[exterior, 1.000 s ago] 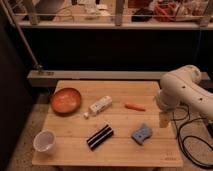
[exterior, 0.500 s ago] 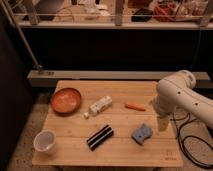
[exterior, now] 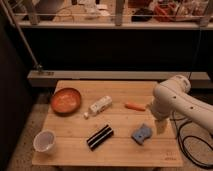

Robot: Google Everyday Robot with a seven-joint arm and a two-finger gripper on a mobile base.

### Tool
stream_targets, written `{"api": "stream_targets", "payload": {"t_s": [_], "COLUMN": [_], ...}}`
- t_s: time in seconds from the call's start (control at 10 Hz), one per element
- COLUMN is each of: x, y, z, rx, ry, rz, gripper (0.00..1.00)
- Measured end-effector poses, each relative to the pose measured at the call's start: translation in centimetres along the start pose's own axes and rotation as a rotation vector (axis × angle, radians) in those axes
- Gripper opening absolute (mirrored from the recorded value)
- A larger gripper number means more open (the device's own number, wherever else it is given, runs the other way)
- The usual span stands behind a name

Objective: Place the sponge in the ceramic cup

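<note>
1. Table (exterior: pixel 120 156): pale wooden top made of slats, seen from the front and above. It carries every loose item listed below.
2. Sponge (exterior: pixel 142 133): small blue-grey block with a wavy outline. It lies flat on the table toward the front right, and nothing grips it. It sits just right of the black striped block and in front of the orange stick.
3. Ceramic cup (exterior: pixel 44 141): small, white and round, standing upright at the front left corner of the table with its pale interior showing. It is well apart from the sponge, with the striped block between the two.
4. Gripper (exterior: pixel 160 126): at the lower end of the arm, just beside the sponge on its right and slightly behind it, near the table's right edge. The fingers are spread wide with nothing between them. Their outline is faint, so whether the tips touch the tabletop cannot be told.
5. Arm (exterior: pixel 175 100): white, thick and rounded, reaching in from the right over the table's right side.
6. Orange bowl (exterior: pixel 66 100): wide and shallow, at the back left, behind the cup.
7. White bottle (exterior: pixel 100 105): lying on its side near the table's middle, right of the bowl.
8. Orange stick (exterior: pixel 135 106): short, possibly a carrot, lying between the bottle and the arm.
9. Black striped block (exterior: pixel 100 137): flat, set at a slant, front centre.
10. Black cable (exterior: pixel 188 145): looped on the floor to the right of the table.
</note>
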Motion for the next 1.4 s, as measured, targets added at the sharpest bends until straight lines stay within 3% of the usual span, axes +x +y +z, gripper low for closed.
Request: {"api": "stream_targets", "payload": {"t_s": [0.8,1.4], "x": [-1.8,-2.7], "y": [1.0,1.2], "z": [4.1,6.2], "rx": [-0.008,-0.018], "ry": [-0.049,-0.08], "rz": [-0.136,-0.198], "gripper": [0.8,0.8]}}
